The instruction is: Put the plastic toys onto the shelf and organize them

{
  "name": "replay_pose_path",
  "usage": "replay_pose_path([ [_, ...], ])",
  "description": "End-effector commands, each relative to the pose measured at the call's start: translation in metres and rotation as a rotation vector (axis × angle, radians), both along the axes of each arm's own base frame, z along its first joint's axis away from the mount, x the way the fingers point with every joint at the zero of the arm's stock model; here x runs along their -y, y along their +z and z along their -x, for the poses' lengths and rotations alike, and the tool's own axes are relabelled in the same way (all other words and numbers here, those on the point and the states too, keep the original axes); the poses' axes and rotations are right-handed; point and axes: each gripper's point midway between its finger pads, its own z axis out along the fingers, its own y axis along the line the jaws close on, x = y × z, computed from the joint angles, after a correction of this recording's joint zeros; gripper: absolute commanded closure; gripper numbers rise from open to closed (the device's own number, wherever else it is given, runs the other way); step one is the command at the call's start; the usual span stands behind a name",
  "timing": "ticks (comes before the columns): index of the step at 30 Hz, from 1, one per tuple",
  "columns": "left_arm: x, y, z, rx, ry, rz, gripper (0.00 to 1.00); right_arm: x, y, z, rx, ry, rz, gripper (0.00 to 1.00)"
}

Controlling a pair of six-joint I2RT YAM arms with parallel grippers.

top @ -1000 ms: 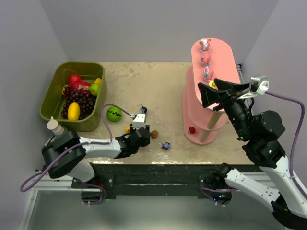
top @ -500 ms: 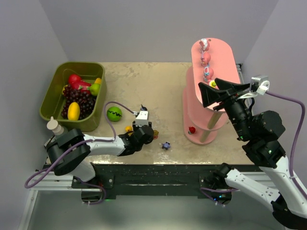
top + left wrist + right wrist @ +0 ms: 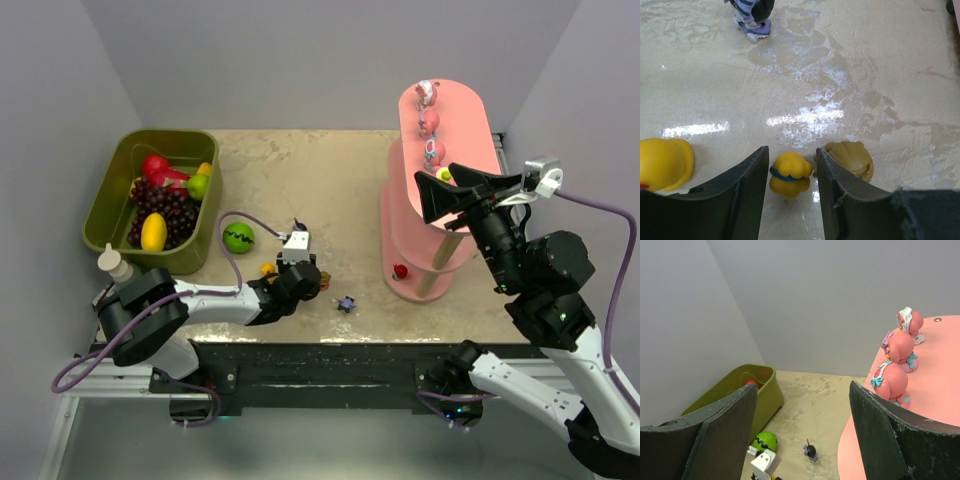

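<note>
The pink shelf [image 3: 470, 120] stands at the right, with three pink toys [image 3: 430, 122] and a yellow one [image 3: 443, 175] on its top board and a red toy [image 3: 400, 271] on the bottom board. My left gripper [image 3: 300, 274] is low over the table. In the left wrist view it [image 3: 791, 150] is open around a small yellow toy with a blue band [image 3: 789, 174], with gaps on both sides. A tan toy [image 3: 850, 157] lies just outside the right finger, and a yellow toy [image 3: 662, 162] lies to the left. My right gripper [image 3: 428, 198] is open and empty beside the top board [image 3: 940, 390].
An olive-green bin [image 3: 120, 200] of fake fruit stands at the back left. A green ball [image 3: 238, 238] lies next to it. A dark figurine [image 3: 299, 227] stands ahead of the left gripper, and a purple toy [image 3: 346, 303] lies near the table's front edge.
My left gripper has shifted slightly to the right and forward among the toys on the table. The right arm has not moved.
</note>
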Motion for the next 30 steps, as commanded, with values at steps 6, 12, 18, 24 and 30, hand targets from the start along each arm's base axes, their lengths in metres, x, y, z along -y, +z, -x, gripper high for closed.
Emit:
replay_pose_path([
  [6, 0.003, 0.008, -0.004, 0.026, 0.007, 0.015, 0.51, 0.007, 0.003, 0.001, 0.01, -0.026, -0.004, 0.22],
  [12, 0.002, 0.007, -0.002, 0.018, 0.004, 0.005, 0.54, 0.007, 0.001, 0.001, 0.007, -0.027, -0.003, 0.22],
  [18, -0.002, 0.003, -0.001, 0.011, 0.012, -0.006, 0.64, 0.006, 0.001, 0.0, 0.005, -0.029, 0.0, 0.22],
  [24, -0.004, 0.008, -0.004, 0.031, 0.017, -0.021, 0.77, 0.006, 0.001, 0.0, 0.006, -0.029, -0.002, 0.22],
  [30, 0.002, 0.035, -0.015, 0.109, -0.032, -0.047, 0.85, 0.007, 0.001, -0.001, 0.004, -0.033, -0.002, 0.22],
])
